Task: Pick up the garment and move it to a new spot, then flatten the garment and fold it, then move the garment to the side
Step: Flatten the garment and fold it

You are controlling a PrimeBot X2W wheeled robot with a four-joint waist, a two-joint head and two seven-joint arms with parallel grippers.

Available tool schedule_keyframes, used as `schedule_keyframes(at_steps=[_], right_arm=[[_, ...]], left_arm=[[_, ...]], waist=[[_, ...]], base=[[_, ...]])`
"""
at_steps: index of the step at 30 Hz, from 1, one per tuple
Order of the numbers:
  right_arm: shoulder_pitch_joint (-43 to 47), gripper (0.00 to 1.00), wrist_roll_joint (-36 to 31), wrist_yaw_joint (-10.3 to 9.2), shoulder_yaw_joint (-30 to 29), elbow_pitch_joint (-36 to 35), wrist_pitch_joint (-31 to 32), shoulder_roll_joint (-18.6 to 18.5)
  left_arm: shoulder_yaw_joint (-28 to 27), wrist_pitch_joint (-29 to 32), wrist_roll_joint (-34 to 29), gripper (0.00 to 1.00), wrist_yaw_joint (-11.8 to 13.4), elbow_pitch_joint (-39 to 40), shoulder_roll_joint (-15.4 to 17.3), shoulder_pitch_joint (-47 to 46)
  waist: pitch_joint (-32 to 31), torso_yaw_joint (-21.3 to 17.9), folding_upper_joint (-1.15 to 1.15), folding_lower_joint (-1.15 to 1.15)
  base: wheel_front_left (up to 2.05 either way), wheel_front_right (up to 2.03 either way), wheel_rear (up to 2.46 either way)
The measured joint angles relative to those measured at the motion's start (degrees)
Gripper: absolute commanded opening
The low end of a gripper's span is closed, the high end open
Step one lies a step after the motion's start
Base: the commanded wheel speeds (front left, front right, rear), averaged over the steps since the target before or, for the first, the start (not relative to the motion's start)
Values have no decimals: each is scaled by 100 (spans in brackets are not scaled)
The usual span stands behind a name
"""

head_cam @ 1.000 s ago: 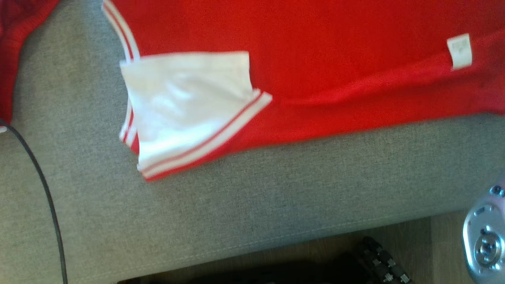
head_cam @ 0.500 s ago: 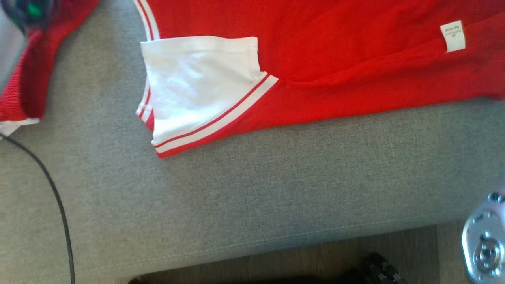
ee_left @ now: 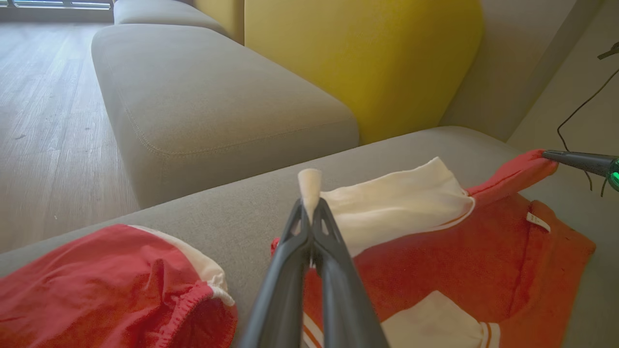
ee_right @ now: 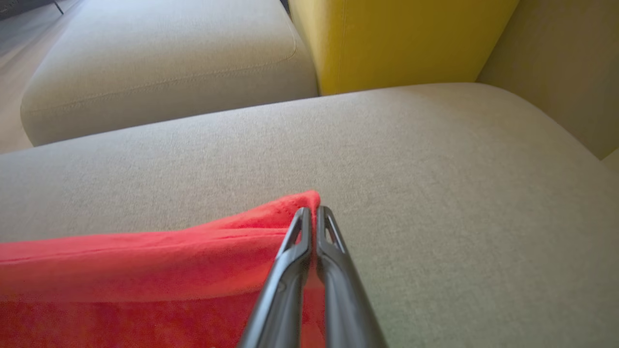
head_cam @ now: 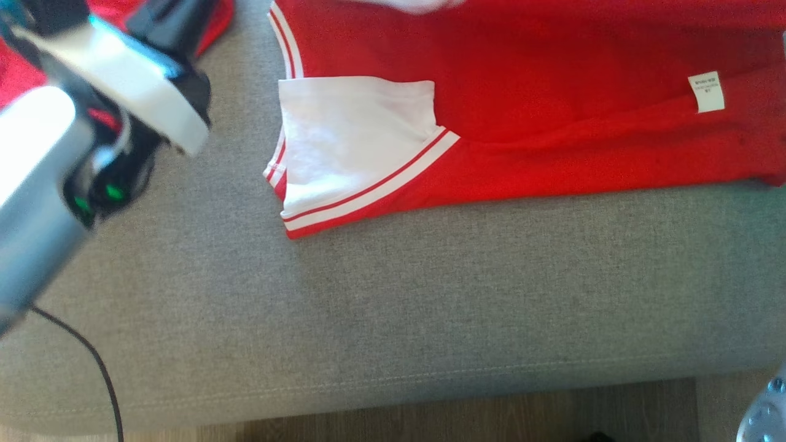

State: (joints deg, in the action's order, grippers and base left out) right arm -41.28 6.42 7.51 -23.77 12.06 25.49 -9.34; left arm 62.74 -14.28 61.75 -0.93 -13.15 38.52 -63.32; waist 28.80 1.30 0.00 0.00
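The red-and-white garment (head_cam: 540, 80) lies spread on the grey sofa seat (head_cam: 430, 307). The left gripper (ee_left: 310, 203) is clamped on a white corner and the right gripper (ee_right: 314, 211) on a red corner, both corners lifted off the seat. This two-point hold probably keeps the edge taut so it can be carried over for a fold.

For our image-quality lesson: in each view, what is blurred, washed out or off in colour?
Head view: the left arm is blurred and glaring white, while the red garment is fairly sharp. Left wrist view: the garment looks orange, a warm cast. Right wrist view: the grey sofa washes out pale at top left.
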Motion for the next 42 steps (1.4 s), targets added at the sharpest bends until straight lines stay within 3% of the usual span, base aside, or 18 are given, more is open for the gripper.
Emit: schedule_keyframes(at_steps=[11,20,21,22,23,24,29,33,38,42], right_arm=[[839,0,119,0,-190,-401,435,-43],[1109,0,112,0,-319,-435,586,77],[1133,28,112,0,-336,-425,587,87],[1145,76,112,0,-348,-396,586,108],[1141,76,113,0,-370,-348,584,148],[1139,100,112,0,-377,-291,572,191],[1135,100,253,0,-538,-114,121,436],[1140,100,426,0,-549,-86,-476,568],[1267,100,619,0,-152,-48,-1459,587],[1553,100,786,0,200,266,-2097,645]], left_arm=[[358,258,238,0,495,1128,404,855],[534,308,294,0,689,1289,477,1271],[559,305,294,0,703,1263,454,1302],[561,265,294,36,708,1212,417,1347],[565,223,291,36,756,1128,374,1400],[569,178,269,100,805,1028,316,1455],[363,10,138,100,1115,580,-70,1870],[-427,4,-238,100,1582,537,-383,2412],[-1813,-2,-1262,100,2020,916,-832,3419],[-2468,-2,-2547,100,2356,1233,-1092,4333]], waist=[[-73,100,0,0],[-13,151,0,0],[-16,156,0,0],[-25,158,0,0],[-41,154,0,0],[-66,148,0,0],[-253,131,0,0],[-477,118,0,0],[-810,106,0,0],[-1081,93,0,0]], base=[[0,0,0],[0,0,0],[0,0,0],[0,0,0],[0,0,0],[0,0,0],[0,0,0],[0,0,0],[0,0,0],[0,0,0]])
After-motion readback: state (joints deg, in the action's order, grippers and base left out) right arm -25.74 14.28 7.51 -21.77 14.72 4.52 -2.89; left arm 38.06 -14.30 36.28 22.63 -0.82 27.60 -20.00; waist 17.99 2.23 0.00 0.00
